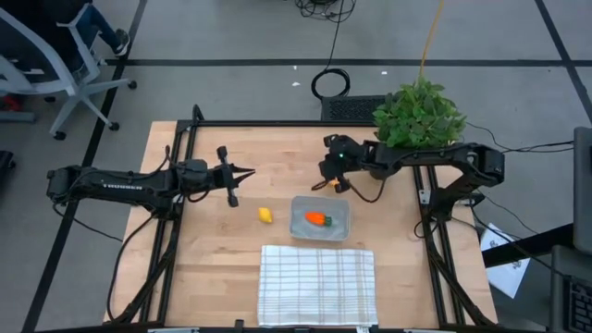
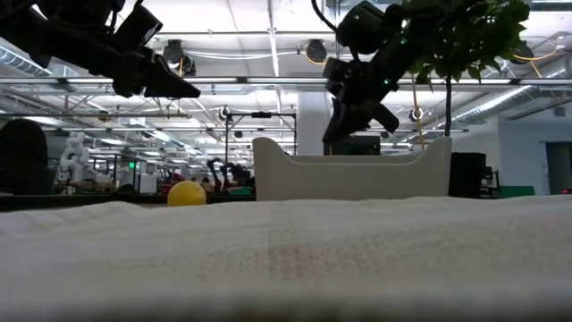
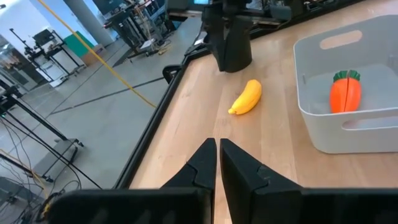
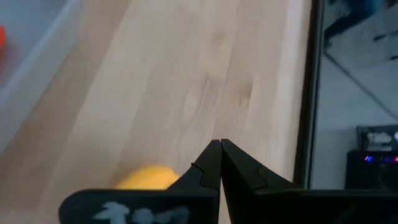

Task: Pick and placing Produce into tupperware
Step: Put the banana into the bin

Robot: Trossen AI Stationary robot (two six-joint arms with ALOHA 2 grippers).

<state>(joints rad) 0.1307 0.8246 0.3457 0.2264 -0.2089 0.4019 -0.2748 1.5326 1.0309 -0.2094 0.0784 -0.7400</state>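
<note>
High view first: the left gripper (image 1: 248, 172) hangs closed and empty over the bare wood, and the right gripper (image 1: 331, 184) is pinched shut on nothing just behind the container (image 1: 340, 215). That grey tub on the table (image 1: 213, 268) holds the carrot (image 1: 318, 219), and the small yellow fruit (image 1: 265, 215) lies outside it on the wood, near its left side. Left wrist view adds the banana (image 3: 246, 97), resting on the wood beside the tub below the right arm.
</note>
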